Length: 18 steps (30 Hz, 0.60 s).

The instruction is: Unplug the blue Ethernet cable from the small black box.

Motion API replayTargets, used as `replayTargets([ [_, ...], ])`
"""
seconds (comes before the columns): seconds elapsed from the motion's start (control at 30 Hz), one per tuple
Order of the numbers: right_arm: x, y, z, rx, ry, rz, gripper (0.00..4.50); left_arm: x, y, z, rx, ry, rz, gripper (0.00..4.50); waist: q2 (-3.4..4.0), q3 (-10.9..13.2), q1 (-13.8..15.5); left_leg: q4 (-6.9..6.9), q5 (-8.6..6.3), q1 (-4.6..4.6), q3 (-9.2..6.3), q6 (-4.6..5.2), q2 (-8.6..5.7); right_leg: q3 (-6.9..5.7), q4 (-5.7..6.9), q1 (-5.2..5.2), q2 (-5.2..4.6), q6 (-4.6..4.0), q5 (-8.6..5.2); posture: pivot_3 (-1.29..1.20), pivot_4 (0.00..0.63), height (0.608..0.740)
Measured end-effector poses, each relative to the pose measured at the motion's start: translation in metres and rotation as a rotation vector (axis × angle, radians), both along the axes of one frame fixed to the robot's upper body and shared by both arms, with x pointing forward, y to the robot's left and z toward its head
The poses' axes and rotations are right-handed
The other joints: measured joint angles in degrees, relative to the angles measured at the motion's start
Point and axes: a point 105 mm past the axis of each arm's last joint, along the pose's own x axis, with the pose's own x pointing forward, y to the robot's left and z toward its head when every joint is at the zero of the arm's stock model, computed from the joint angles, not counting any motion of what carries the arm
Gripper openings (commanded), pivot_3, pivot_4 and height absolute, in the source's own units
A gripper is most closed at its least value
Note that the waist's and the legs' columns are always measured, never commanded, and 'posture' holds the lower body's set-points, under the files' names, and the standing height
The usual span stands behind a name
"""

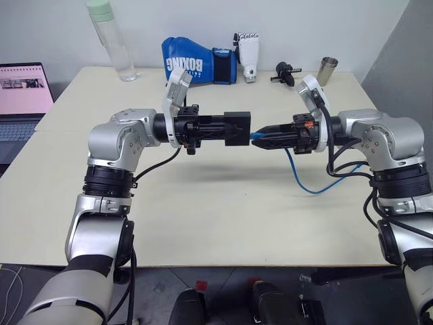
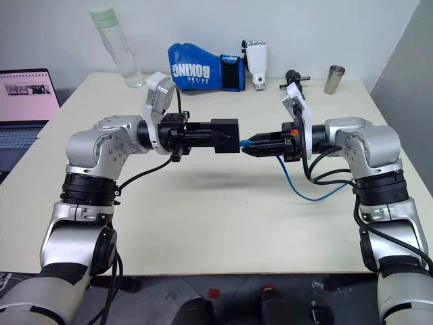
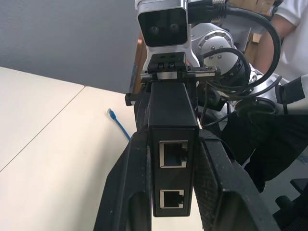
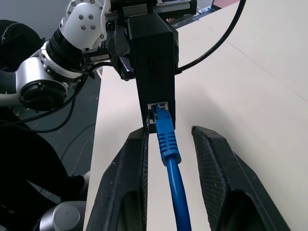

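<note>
Blue, thin and limp, the cable (image 4: 171, 163) will flex anywhere but at its ribbed plug boot, so that stiff boot is likely the place to pinch. Its plug sits in the port of the matte, hard-edged box (image 1: 237, 127), held above the desk (image 1: 203, 223) in the left pincer (image 1: 226, 128). The right pincer (image 4: 168, 144) straddles the boot, fingers apart, not touching.

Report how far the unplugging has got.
Done: the left gripper is shut on the small black box, holding it up above the table. In hand: the right gripper has its fingers open on either side of the blue Ethernet cable, not clamping it. Left: the plug looks still at the box's port, so it needs gripping and pulling out.
</note>
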Motion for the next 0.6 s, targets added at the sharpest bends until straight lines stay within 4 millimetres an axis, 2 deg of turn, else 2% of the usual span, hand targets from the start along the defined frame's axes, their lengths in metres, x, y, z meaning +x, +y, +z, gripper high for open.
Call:
replayTargets([
  [0.6,0.0029,-0.0032,0.002,0.019,0.02,-0.016,1.49,-0.0002,-0.0001,0.0001,0.001,-0.002,-0.001,0.79,0.0,0.0,0.0,0.0,0.0,0.0,0.0,0.0,0.0,0.0,0.0,0.0,0.0,0.0,0.0,0.0,0.15,0.74],
])
